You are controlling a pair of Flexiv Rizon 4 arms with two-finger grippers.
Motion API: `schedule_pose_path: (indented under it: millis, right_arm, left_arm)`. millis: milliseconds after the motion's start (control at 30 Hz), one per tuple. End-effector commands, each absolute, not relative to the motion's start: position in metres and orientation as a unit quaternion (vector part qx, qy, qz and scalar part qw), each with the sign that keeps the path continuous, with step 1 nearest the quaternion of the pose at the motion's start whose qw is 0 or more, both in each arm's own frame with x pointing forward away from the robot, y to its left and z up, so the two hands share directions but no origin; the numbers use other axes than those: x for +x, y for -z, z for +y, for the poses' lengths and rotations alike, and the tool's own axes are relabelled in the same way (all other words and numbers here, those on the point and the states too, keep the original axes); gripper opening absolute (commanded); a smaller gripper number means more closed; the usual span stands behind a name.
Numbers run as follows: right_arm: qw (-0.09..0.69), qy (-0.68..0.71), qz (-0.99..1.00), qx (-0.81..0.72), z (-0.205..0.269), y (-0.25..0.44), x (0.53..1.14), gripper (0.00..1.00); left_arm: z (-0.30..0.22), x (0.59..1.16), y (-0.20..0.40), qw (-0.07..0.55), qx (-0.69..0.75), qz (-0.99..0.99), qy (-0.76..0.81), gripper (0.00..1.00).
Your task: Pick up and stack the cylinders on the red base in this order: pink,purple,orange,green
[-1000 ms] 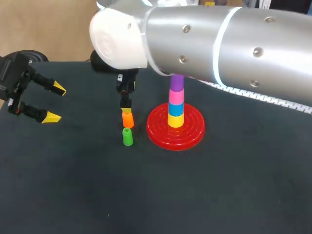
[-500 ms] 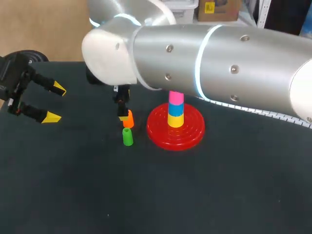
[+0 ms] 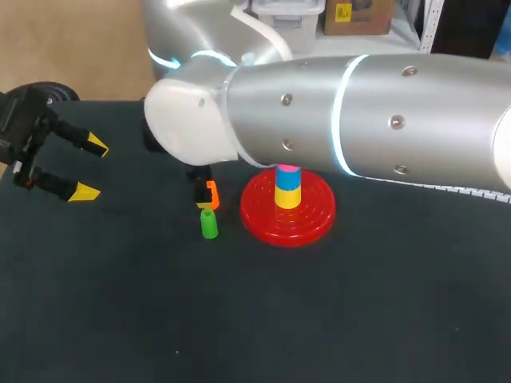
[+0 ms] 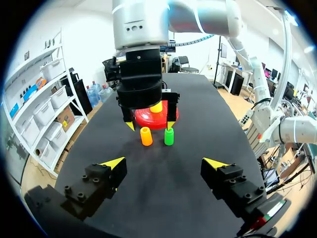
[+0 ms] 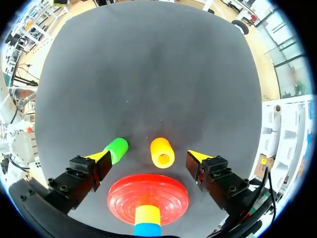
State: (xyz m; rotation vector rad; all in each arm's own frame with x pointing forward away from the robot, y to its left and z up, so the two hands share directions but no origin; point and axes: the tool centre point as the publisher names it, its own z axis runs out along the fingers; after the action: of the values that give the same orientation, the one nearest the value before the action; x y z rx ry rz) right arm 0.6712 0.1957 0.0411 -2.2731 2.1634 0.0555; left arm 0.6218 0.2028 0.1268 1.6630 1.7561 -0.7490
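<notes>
Over the last second our right arm (image 3: pixel 359 112) has come down across the table (image 3: pixel 319 335), lowering the right pincer (image 5: pixel 150 155) around the orange cylinder (image 5: pixel 162 152). That pincer is spread, and the cylinder stands untouched between its fingers. We judge the orange pick is about to begin. The red base (image 5: pixel 148 196) lies just beside the pincer, and the green cylinder (image 5: pixel 117 149) just inside one finger. The left pincer (image 4: pixel 164 162), likewise spread and holding nothing, has kept its place well apart.

Count:
- two arms
- one base
- one orange and one green cylinder loose
- stacked on the base, one yellow cylinder (image 3: pixel 288 197), one blue cylinder (image 3: pixel 288 177) and a sliver of the pink cylinder (image 3: pixel 288 167) (the purple cylinder, topmost a second ago, is now hidden by the arm)
</notes>
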Motion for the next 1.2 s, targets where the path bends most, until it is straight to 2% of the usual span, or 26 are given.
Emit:
schedule_pose_path:
  millis: [33,1200]
  right_arm:
    - [0.007,-0.014,0.687,-0.727,0.193,-0.038,0.668,1.0]
    - [0.029,-0.021,0.679,-0.733,0.197,-0.038,0.674,1.0]
  left_arm:
    - [0.204,0.621,-0.126,0.302,0.627,0.66,0.282,1.0]
    - [0.204,0.621,-0.126,0.302,0.627,0.66,0.282,1.0]
